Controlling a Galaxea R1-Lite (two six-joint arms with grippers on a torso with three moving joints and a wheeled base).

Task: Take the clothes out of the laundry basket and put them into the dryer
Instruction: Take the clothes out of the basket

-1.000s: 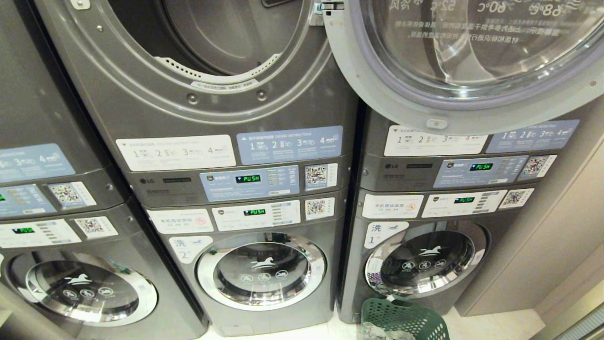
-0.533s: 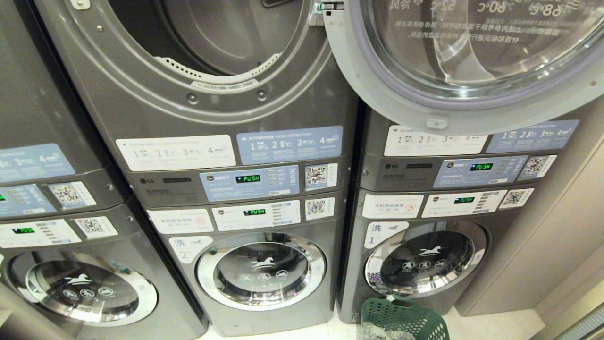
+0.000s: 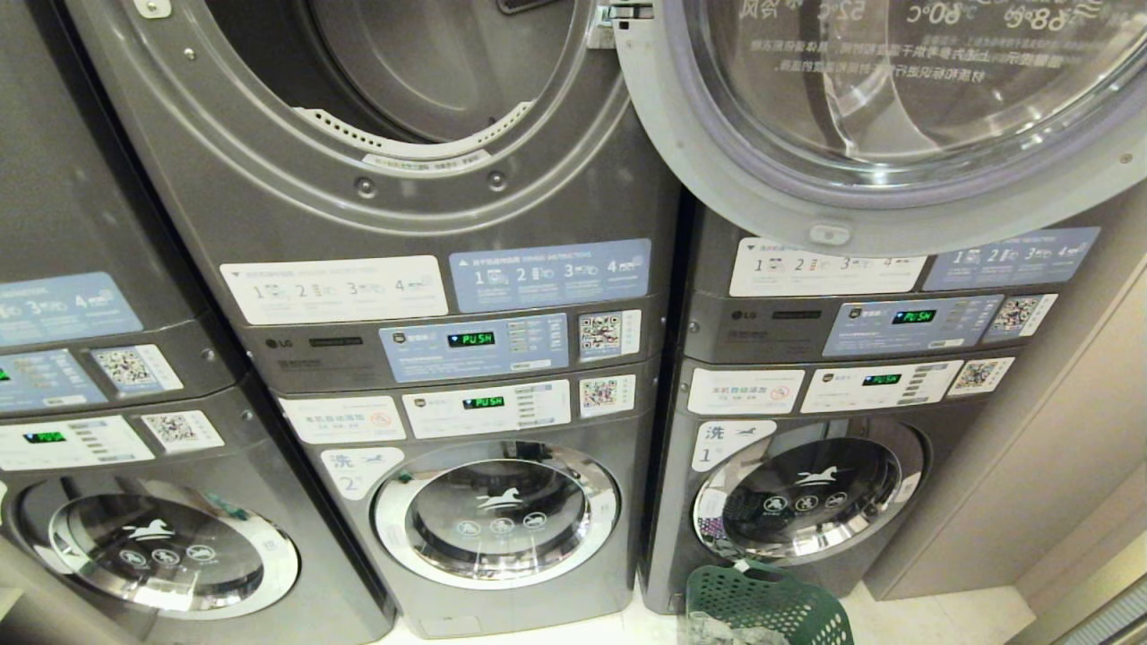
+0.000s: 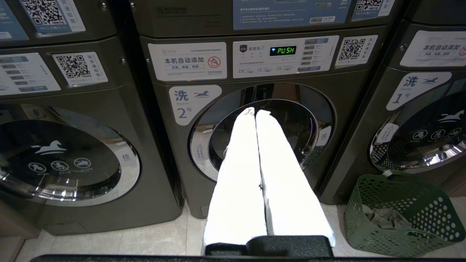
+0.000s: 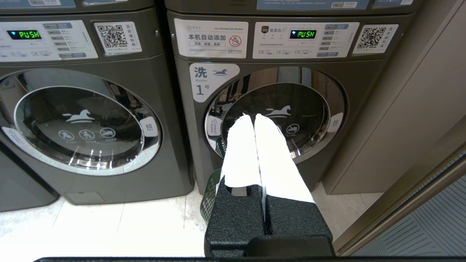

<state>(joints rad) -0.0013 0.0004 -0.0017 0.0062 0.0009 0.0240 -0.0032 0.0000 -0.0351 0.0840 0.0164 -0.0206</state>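
Both grippers, left (image 4: 255,112) and right (image 5: 253,117), were closed and empty; the laundry basket (image 3: 771,600) sat at 5 o'clock.

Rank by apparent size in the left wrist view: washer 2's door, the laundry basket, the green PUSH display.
1. Washer 2's door
2. Laundry basket, partly cut off and nearer the camera
3. PUSH display

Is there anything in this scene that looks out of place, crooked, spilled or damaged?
Nothing looks damaged or spilled. The dryer stands with its round door swung wide open to the right, covering the top of the neighbouring stack. The laundry basket stands upright on the floor with the clothes crumpled inside.
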